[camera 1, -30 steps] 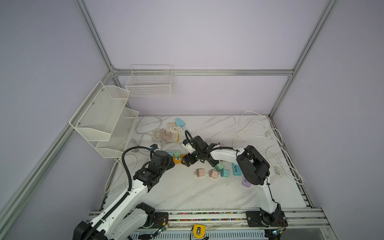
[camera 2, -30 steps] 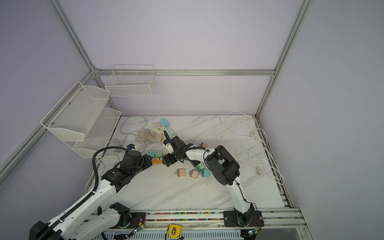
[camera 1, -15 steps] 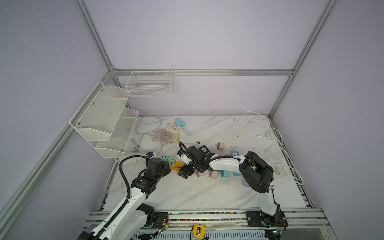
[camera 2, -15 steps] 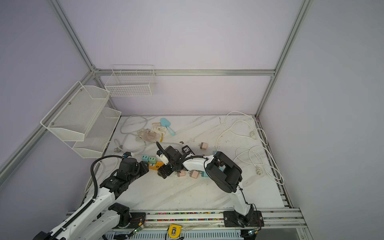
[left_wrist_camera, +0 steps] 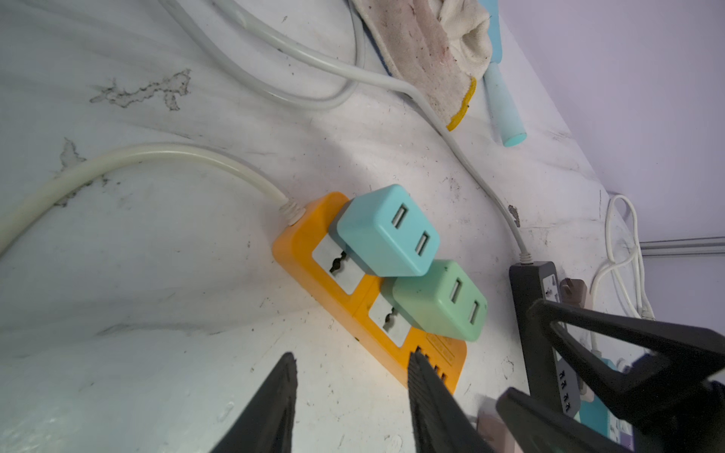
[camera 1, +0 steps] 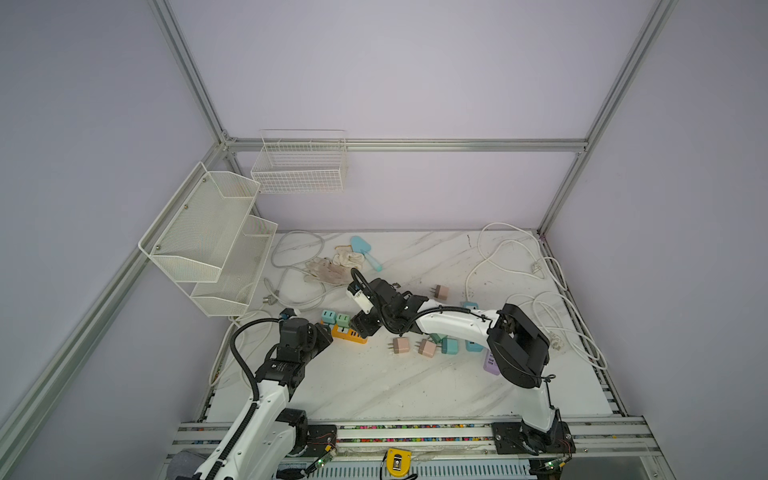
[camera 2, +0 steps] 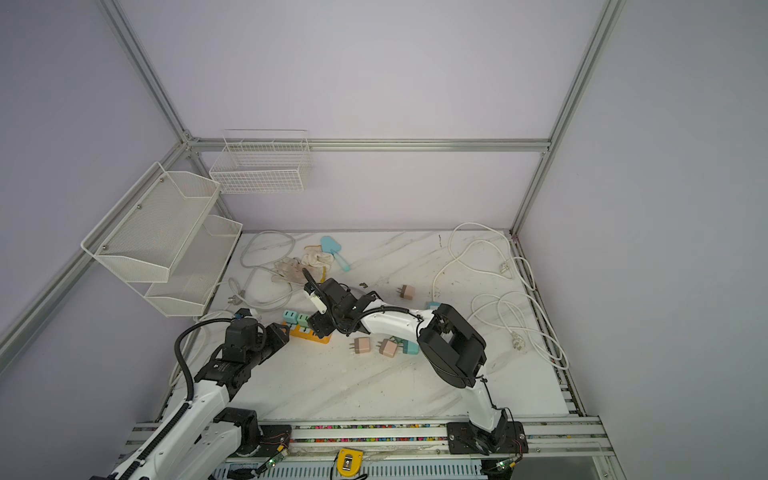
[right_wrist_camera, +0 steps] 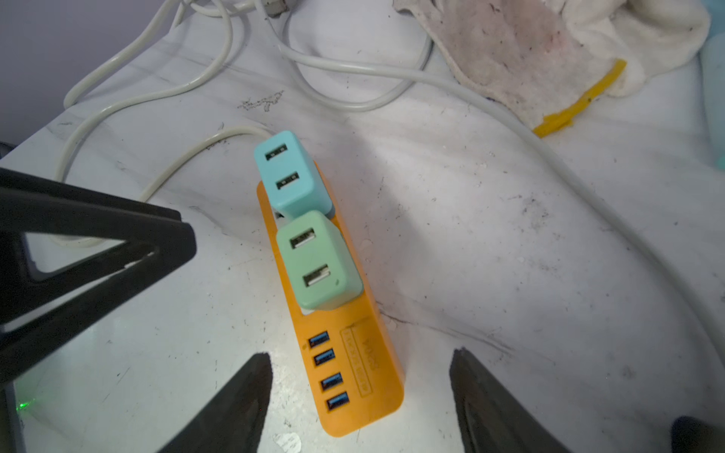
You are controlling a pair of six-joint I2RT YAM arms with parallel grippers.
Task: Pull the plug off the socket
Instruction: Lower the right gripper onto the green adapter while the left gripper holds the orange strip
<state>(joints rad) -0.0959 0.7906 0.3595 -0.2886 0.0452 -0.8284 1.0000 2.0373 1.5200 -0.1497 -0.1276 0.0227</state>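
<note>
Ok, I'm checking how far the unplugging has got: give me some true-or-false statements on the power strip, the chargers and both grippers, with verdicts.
1. A blue charger and a green charger are both plugged into the orange power strip. True.
2. The right gripper is shut on the green charger. False: its jaws stand open on either side of the strip's USB end, gripping nothing.
3. The left gripper holds the blue charger. False: it is open and empty, near the strip's end.
4. Loose pink chargers lie on the table. True.
</note>
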